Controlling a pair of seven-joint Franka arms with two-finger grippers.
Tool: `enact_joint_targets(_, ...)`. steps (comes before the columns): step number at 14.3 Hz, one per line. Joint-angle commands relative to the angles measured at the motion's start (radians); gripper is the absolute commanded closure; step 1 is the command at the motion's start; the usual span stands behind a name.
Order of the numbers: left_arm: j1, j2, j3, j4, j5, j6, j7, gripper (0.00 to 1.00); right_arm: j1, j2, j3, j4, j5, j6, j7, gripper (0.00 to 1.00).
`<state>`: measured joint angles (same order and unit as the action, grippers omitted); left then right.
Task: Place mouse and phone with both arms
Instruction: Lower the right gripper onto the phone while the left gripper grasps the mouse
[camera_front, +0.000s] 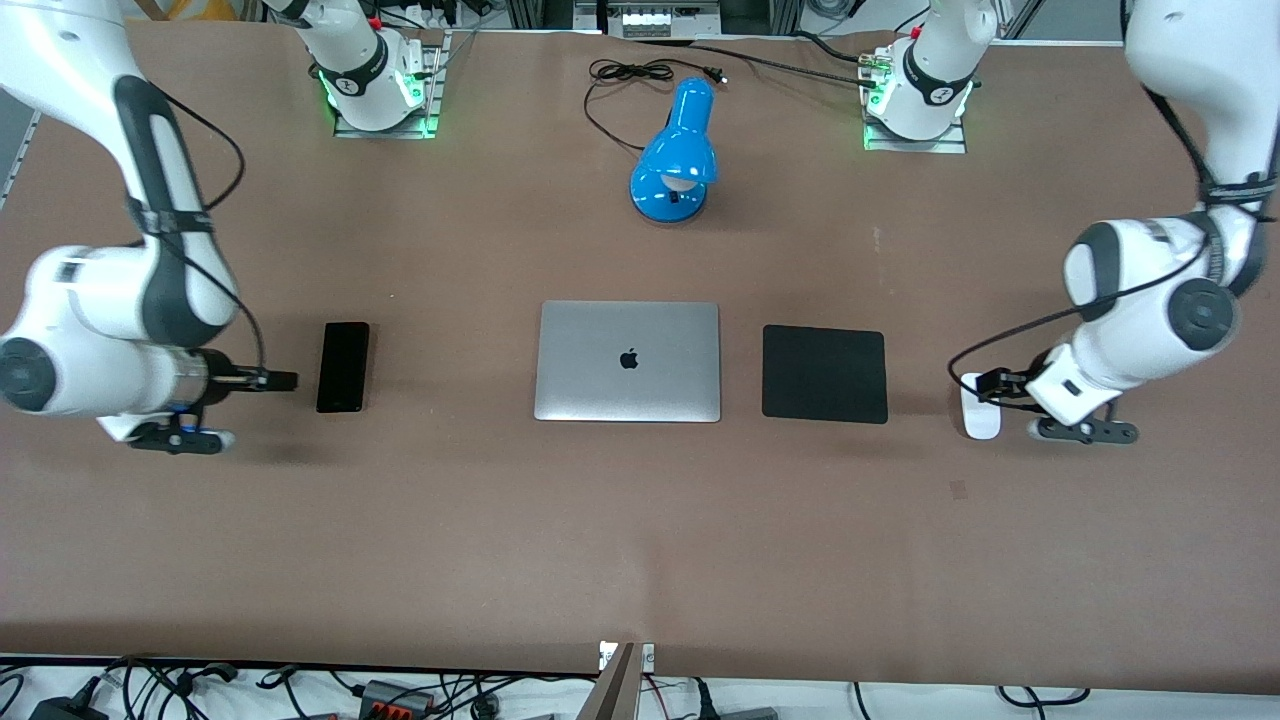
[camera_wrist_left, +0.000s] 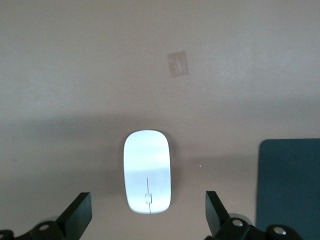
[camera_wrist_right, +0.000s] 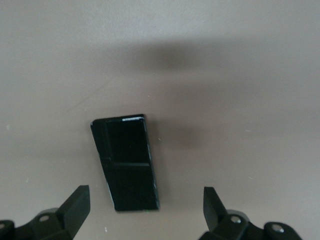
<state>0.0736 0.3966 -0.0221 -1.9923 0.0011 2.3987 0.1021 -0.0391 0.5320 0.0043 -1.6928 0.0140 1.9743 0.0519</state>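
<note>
On the brown worktop (camera_front: 640, 520) lie one small white oval mouse (camera_front: 980, 407), one slim black rectangular phone (camera_front: 342, 366) and one closed silver laptop (camera_front: 628, 361). There is also one black square pad (camera_front: 824, 373) and one blue desk lamp (camera_front: 675, 155). Two white jointed robot arms (camera_front: 110, 300) stand over them.

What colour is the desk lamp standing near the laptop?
The glossy dome-shaded desk lamp is bright blue, seen best in the front view.

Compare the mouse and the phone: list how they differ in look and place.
The mouse is white and oval; the phone is black and rectangular. The mouse lies toward the left arm's end of the table, beside the black pad; the phone lies toward the right arm's end. Both lie flat on the table, each below an open claw: left claw, right claw.
</note>
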Motion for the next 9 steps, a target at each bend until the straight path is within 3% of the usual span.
enact_joint_targets(1, 0.009, 0.027, -0.004, -0.068, 0.022, 0.14, 0.016, 0.0, 0.027, -0.095, 0.0, -0.226, 0.007, 0.173, 0.046, 0.0)
enact_joint_targets(6, 0.009, 0.119, -0.004, -0.095, 0.022, 0.309, 0.016, 0.0, 0.054, -0.124, -0.001, -0.384, -0.003, 0.357, 0.045, 0.0)
enact_joint_targets(9, 0.009, 0.122, -0.004, -0.102, 0.022, 0.324, 0.018, 0.0, 0.054, -0.116, 0.0, -0.413, -0.003, 0.42, 0.046, 0.0)
